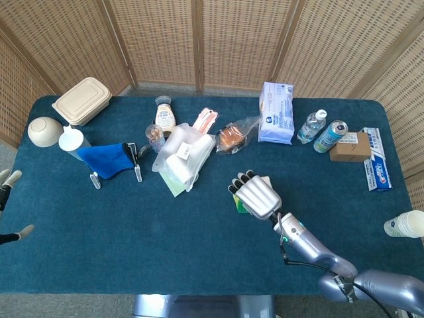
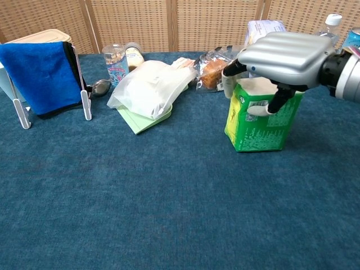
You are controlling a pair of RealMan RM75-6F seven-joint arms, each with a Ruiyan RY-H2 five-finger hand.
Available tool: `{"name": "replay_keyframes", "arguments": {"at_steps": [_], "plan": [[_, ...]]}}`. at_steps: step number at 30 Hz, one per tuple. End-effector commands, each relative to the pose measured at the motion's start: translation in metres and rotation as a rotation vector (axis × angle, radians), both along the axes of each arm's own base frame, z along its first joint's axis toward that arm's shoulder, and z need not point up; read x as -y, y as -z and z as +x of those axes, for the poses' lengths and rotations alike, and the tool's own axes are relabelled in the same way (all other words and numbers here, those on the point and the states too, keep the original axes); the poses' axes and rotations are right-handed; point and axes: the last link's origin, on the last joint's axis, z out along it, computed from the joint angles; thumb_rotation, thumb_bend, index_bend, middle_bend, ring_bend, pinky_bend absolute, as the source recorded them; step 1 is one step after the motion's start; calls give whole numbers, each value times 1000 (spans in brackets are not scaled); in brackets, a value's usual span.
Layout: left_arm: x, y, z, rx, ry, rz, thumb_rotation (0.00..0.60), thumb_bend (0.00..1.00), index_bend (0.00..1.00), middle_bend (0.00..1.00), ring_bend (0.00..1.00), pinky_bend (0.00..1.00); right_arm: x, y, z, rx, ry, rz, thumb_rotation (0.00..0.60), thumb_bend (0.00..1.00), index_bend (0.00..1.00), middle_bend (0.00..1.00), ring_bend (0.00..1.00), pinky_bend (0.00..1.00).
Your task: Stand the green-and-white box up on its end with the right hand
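Note:
The green-and-white box [image 2: 256,126] sits on the blue table, right of centre in the chest view. In the head view only a green sliver of the box [image 1: 240,205] shows under the hand. My right hand [image 2: 283,53] lies over the box's white top and grips it, fingers curled over the far left edge and thumb pressed on the near green face. Seen from above, the right hand [image 1: 256,195] covers most of the box. Only the pale fingertips of my left hand [image 1: 9,180] show at the left edge, apart and holding nothing.
A white plastic bag [image 2: 147,80] over a green pad lies left of the box. A wrapped bun [image 2: 214,72] and a tissue pack [image 1: 276,112] are behind it. A blue cloth on a rack [image 2: 39,76], jars [image 1: 164,116], bottle [image 1: 311,126], can, cartons stand farther off.

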Motion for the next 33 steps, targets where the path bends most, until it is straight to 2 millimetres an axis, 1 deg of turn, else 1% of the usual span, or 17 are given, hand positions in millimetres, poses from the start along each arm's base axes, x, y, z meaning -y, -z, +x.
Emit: {"name": "replay_keyframes", "arguments": {"at_steps": [1,5,10,13,15,18,21,26,30,33], "plan": [[0,0,0,1,1,0,600,35,39,0,0,0,-4,-1,-8,48,-15,0,600,341,448,452,333,420],[1,0,1,5,3,1,600,36,39,0,0,0,-10,-9,-12,188,-10,15,600,357,484,477,364,459],[3,-1,2,8,7,0,600,35,39,0,0,0,-15,-19,-26,355,-2,21,600,383,505,491,379,487],[4,-1,3,13,12,0,600,36,39,0,0,0,-19,-22,-43,524,58,32,600,393,509,495,383,494],[4,-1,4,15,14,0,600,35,38,0,0,0,-20,-21,-51,575,79,33,600,400,509,495,383,494],[5,0,4,16,17,-3,600,34,38,0,0,0,-21,-18,-71,662,147,29,600,415,510,495,383,493],[6,0,5,15,19,-6,600,35,37,0,0,0,-22,-14,-90,719,218,32,600,422,510,495,383,493],[6,2,6,14,22,-10,600,35,38,0,0,0,-24,-12,-116,756,292,40,600,440,511,494,382,493],[6,3,7,11,23,-13,600,36,38,0,0,0,-27,-14,-130,748,299,34,600,436,511,492,377,493],[6,4,8,8,25,-14,600,35,38,0,0,0,-30,-16,-136,743,291,48,600,428,510,483,371,493]]}}
